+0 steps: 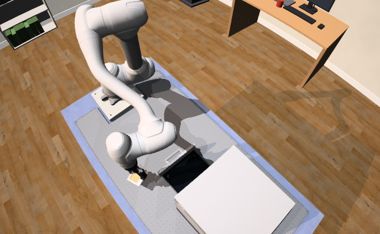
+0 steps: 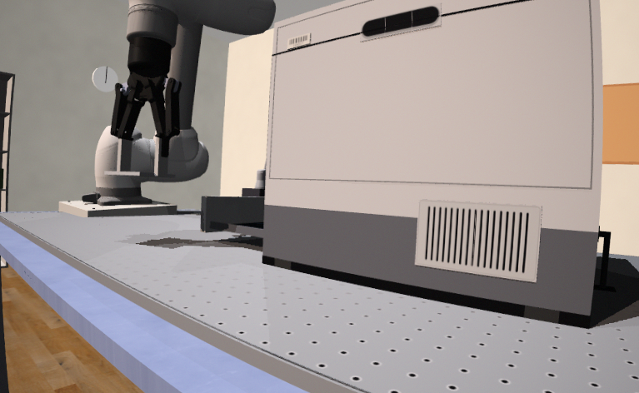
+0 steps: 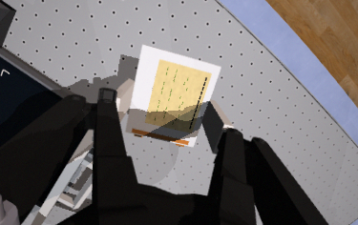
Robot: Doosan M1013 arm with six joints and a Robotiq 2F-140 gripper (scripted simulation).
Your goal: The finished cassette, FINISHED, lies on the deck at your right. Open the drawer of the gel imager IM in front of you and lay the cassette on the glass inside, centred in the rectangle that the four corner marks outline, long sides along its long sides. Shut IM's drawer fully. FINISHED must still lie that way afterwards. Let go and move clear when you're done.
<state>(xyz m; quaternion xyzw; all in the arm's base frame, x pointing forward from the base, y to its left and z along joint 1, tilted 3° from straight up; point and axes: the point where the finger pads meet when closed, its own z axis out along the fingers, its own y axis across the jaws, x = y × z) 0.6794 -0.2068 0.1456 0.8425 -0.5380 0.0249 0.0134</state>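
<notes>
From above, the black two-finger gripper (image 1: 137, 173) is clamped on the white cassette with its yellow gel window (image 1: 135, 178), beside the imager's open dark drawer (image 1: 185, 171). Side on, the cassette (image 2: 122, 172) hangs well above the perforated grey deck (image 2: 361, 336). At the wrist, fingers pinch its edges.

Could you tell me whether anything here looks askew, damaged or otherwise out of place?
Nothing stands out. The gripper holds the cassette FINISHED flat and level above the deck, beside the imager IM. IM's drawer stands open, its dark glass bare. No damage or spill is visible.
</notes>
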